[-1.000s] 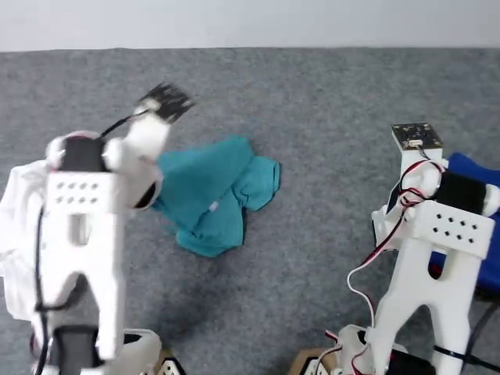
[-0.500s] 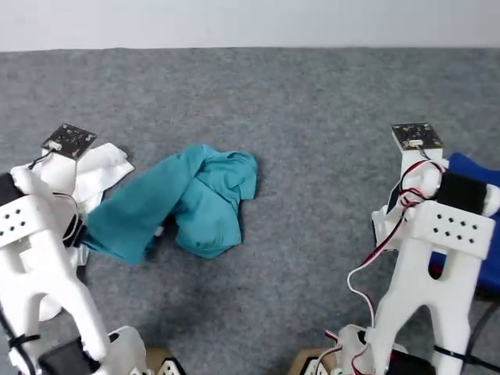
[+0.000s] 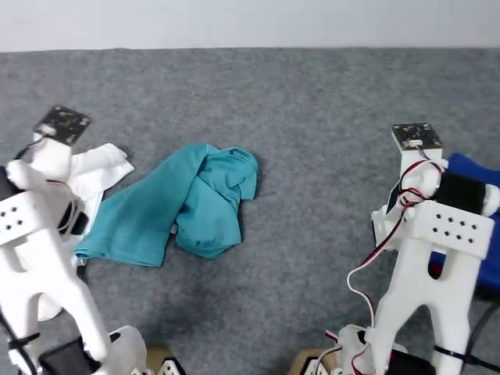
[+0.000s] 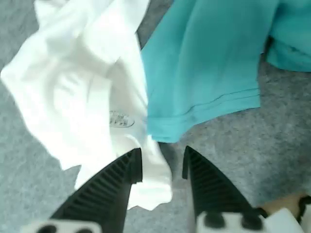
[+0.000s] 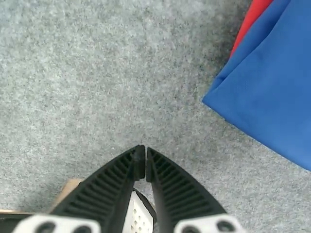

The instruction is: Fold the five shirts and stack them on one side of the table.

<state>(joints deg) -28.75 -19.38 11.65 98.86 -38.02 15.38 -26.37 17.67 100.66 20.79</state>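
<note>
Teal shirt (image 3: 183,207) lies crumpled on grey table (image 3: 328,117), toward 9 o'clock of centre. One flat panel stretches toward 8 o'clock, hem touching rumpled white shirt (image 3: 98,168) at 9 o'clock edge. Fabric judged light, limp, not fragile, likely to sag and bunch when lifted. Best hold: single-layer pinch at hem corner. Left gripper (image 4: 163,154) hangs just over that hem, jaws parted, empty. Right gripper (image 5: 145,162) closed, empty, over bare table near folded blue shirt (image 3: 471,168) at 3 o'clock.
</note>
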